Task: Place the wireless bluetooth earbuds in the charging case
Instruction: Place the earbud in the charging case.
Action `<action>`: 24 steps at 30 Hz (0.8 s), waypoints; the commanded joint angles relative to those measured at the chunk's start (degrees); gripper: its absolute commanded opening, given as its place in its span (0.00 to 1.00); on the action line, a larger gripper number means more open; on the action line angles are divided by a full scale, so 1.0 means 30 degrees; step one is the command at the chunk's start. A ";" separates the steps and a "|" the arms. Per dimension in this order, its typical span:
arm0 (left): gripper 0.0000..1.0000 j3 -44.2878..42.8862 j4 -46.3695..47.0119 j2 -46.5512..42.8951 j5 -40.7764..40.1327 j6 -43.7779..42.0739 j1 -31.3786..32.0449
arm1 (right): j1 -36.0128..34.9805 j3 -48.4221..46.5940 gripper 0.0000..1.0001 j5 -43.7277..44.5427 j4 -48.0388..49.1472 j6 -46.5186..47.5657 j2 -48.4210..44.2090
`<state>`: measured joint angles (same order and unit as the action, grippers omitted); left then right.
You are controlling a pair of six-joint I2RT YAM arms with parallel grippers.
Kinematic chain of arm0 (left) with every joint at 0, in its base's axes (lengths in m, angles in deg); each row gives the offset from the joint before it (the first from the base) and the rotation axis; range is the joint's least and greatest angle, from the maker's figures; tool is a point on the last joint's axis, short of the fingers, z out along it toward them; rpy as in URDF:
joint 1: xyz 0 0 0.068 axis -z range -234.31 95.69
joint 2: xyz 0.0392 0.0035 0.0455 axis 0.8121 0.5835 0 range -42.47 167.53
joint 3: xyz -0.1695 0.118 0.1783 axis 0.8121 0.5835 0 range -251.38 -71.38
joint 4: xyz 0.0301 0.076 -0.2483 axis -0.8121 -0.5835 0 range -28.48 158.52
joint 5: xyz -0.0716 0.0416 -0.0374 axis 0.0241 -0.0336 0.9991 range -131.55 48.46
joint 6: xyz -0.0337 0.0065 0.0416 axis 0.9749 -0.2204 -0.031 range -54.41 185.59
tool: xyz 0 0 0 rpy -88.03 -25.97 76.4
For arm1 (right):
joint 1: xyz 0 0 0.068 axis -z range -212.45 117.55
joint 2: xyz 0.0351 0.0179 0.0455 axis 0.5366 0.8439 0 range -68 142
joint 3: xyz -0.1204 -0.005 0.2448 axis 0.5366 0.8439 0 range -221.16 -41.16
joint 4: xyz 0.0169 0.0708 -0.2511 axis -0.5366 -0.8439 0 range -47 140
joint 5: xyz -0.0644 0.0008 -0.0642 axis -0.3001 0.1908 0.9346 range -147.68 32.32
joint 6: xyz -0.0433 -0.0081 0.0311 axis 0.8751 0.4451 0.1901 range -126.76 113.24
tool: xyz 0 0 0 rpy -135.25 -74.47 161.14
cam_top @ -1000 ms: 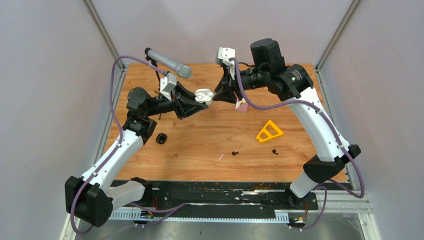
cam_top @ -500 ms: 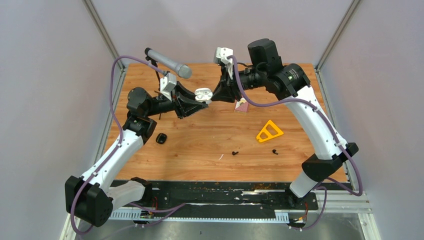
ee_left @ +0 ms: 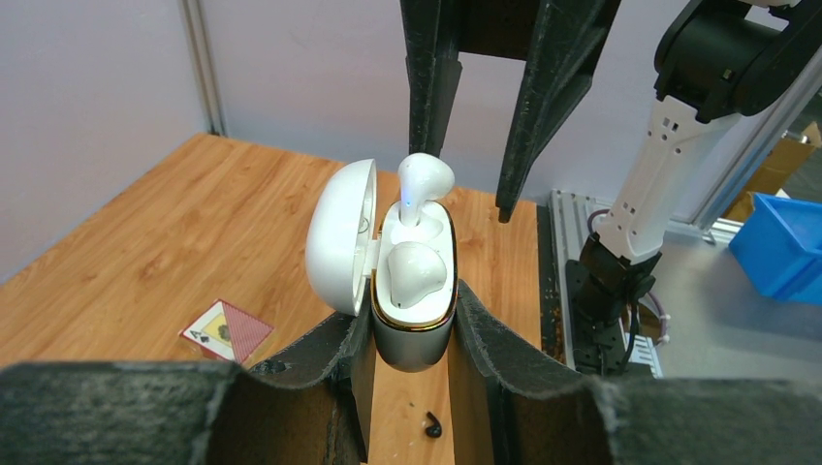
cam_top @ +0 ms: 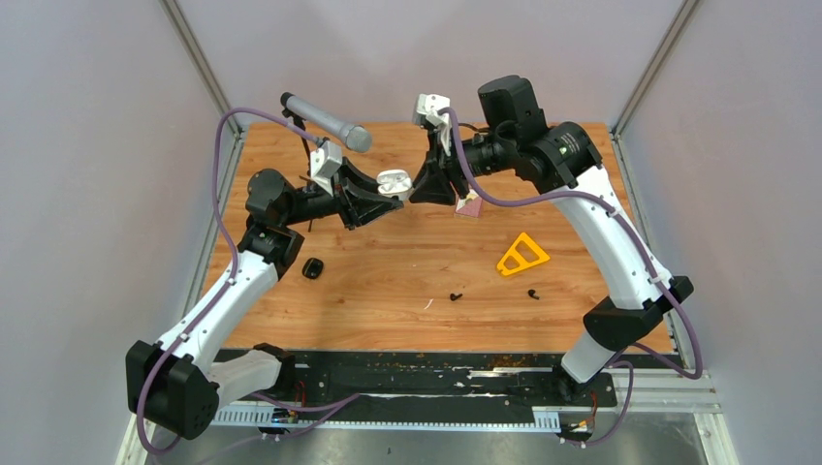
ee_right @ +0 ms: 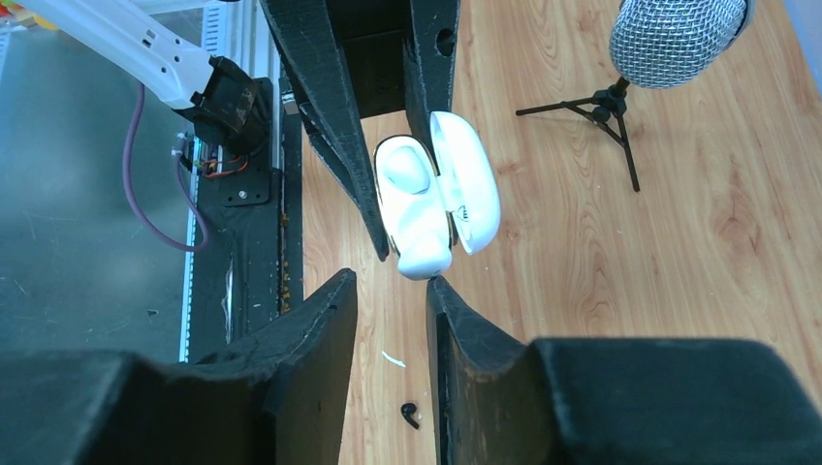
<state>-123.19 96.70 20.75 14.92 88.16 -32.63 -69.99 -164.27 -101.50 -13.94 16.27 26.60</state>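
Above the table (cam_top: 388, 325), your left gripper (ee_left: 412, 318) is squeezed tight on the white case (ee_left: 412, 341) and holds it up in the air. The lid (ee_left: 339, 237) is swung open. Your right gripper (ee_left: 472, 184) sits just over the case with its fingers apart, holding nothing.

One white earbud (ee_left: 417, 271) lies snug in its spot. The other white earbud (ee_left: 423, 184) is in its hole but sticks up, so I think it needs a push down. The two black earbuds (cam_top: 456, 296) lie loose on the table, well apart from the small black case (cam_top: 312, 268). That half looks not started.

The left wrist view shows you the earbud poking up. The top view cannot show that, but only it shows the black case.
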 commanded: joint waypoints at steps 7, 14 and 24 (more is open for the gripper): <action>0.00 0.0103 0.0439 0.0117 -0.0140 -0.0232 0.0122 | -0.0346 -0.1067 0.30 -0.0103 0.0017 0.0206 -0.0037; 0.00 0.0131 0.0310 0.0075 -0.0048 -0.0391 0.0155 | -0.0687 -0.1518 0.24 -0.0533 0.0297 0.0176 0.0446; 0.00 0.0219 0.0332 0.0037 0.0153 -0.0437 0.0159 | -0.0831 -0.1811 0.22 -0.0506 0.0255 0.0577 0.0439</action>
<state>-122.62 96.48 21.01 14.73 87.92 -32.28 -72.20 -166.54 -101.78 -15.06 16.68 28.24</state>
